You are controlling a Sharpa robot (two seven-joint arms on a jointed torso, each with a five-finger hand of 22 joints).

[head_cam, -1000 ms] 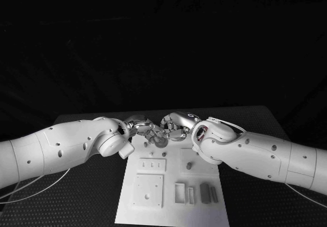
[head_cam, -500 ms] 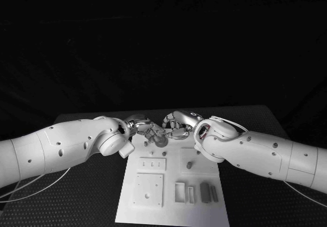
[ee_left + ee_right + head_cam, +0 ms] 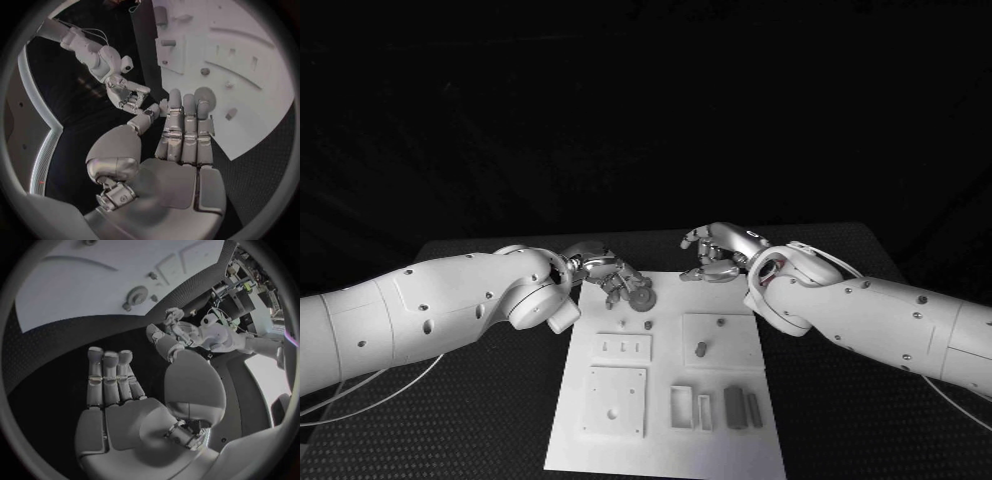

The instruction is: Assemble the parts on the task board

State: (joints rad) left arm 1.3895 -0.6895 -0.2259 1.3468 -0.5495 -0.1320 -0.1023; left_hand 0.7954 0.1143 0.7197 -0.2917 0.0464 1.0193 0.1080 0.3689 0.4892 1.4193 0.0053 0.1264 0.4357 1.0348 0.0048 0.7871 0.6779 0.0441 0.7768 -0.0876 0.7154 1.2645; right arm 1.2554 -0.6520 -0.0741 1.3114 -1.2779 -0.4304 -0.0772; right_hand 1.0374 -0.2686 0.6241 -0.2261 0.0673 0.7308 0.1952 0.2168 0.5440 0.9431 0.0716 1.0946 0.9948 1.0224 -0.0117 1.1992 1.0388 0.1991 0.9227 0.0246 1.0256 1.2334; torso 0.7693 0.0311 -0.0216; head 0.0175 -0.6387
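Note:
The white task board point(image 3: 661, 440) lies in the middle of the table. A round grey disc point(image 3: 639, 297) sits at its far left corner, also seen in the left wrist view as the disc point(image 3: 204, 95) and in the right wrist view as the disc point(image 3: 137, 293). My left hand point(image 3: 606, 273) hovers there with bent fingers point(image 3: 184, 130), their tips at the disc; I cannot tell if they touch it. My right hand point(image 3: 718, 252) is above the board's far right edge, fingers point(image 3: 109, 377) spread, holding nothing. Small grey pegs point(image 3: 701, 349) stand on the board.
Raised white plates point(image 3: 615, 402) and slotted frames point(image 3: 681, 408) lie on the board's near half, with grey blocks point(image 3: 734, 408) beside them. Black table point(image 3: 473, 420) surrounds the board. Both forearms flank the board's far half.
My right hand has pulled away from the left hand and the disc, moving right and opening. The left hand has stayed by the disc.

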